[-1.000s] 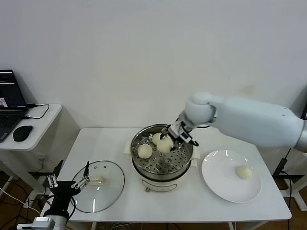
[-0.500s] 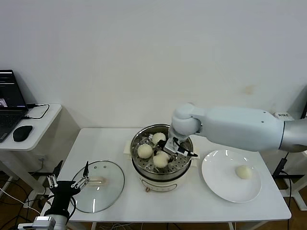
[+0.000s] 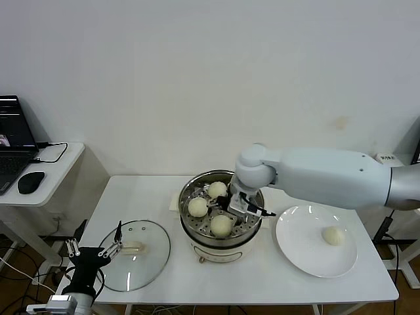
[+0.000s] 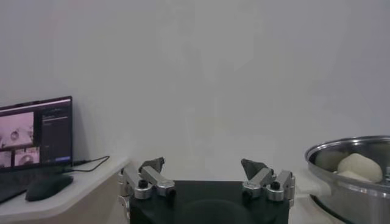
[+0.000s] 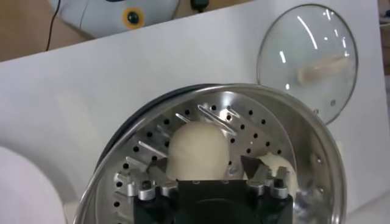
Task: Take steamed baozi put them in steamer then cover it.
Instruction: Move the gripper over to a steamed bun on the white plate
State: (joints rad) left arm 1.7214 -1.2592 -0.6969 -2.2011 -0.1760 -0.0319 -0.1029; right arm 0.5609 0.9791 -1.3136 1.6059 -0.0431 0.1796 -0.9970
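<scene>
The steamer [image 3: 223,252] stands mid-table with three baozi in its basket: one at the left [image 3: 197,207], one at the back [image 3: 217,189], one at the front [image 3: 222,226]. My right gripper [image 3: 237,206] is inside the basket, open, its fingers standing clear on both sides of the front baozi [image 5: 198,151], which rests on the perforated floor. A fourth baozi [image 3: 333,235] lies on the white plate [image 3: 295,246]. The glass cover [image 3: 149,266] lies flat at the table's front left. My left gripper [image 3: 92,252] is open and empty beside the cover.
A side table at the left holds a laptop [image 3: 12,141] and a mouse [image 3: 31,182]. In the left wrist view the steamer's rim [image 4: 350,146] shows off to one side of my left gripper [image 4: 203,164]. The right wrist view shows the cover [image 5: 308,58] beyond the steamer.
My right gripper carried a baozi from the basket's back toward its front, lowered it to the floor and opened. The left arm has not moved.
</scene>
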